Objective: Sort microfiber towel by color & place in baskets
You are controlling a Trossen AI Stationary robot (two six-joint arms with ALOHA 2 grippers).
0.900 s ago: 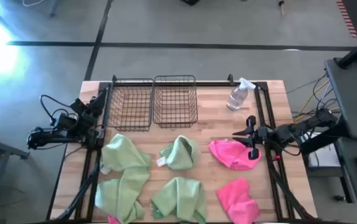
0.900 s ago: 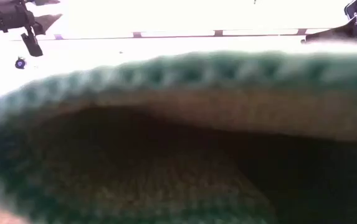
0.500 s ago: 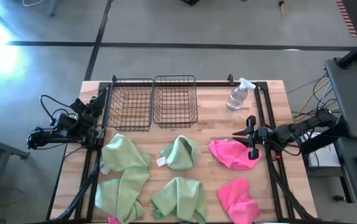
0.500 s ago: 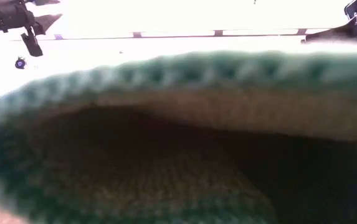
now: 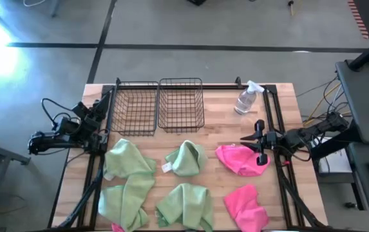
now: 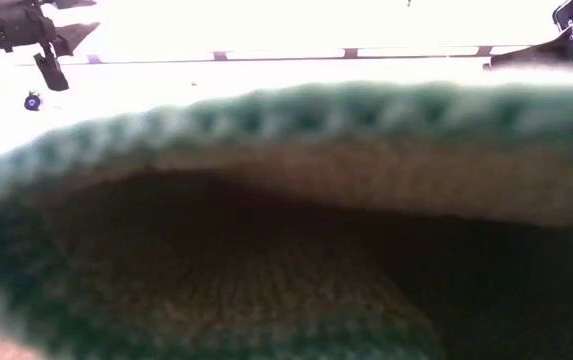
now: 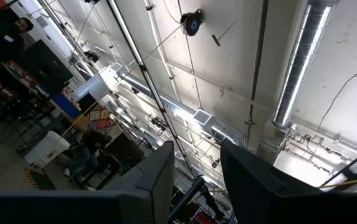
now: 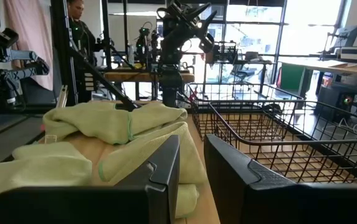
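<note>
Hovering at the table's right side, the right gripper has its fingers parted by a narrow gap with nothing between them. It sits at the right edge of a pink towel; contact cannot be told. A second pink towel lies nearer, toward the near right corner. A clear spray bottle stands beyond the gripper, near the far right of the table.

Left gripper waits over the table's left edge, beside the left basket. Its wrist view points up at a ceiling; its fingers stand apart, holding nothing.

Right basket touches the left one along the far edge, both without towels.

Four green towels: one left of centre, one at centre, one at near left, one at near centre. All outside the baskets.

Low view is almost wholly blocked by green cloth pressed close to the lens. In the right wrist view, green towels lie ahead, with the baskets alongside them. A person stands in the room beyond.
</note>
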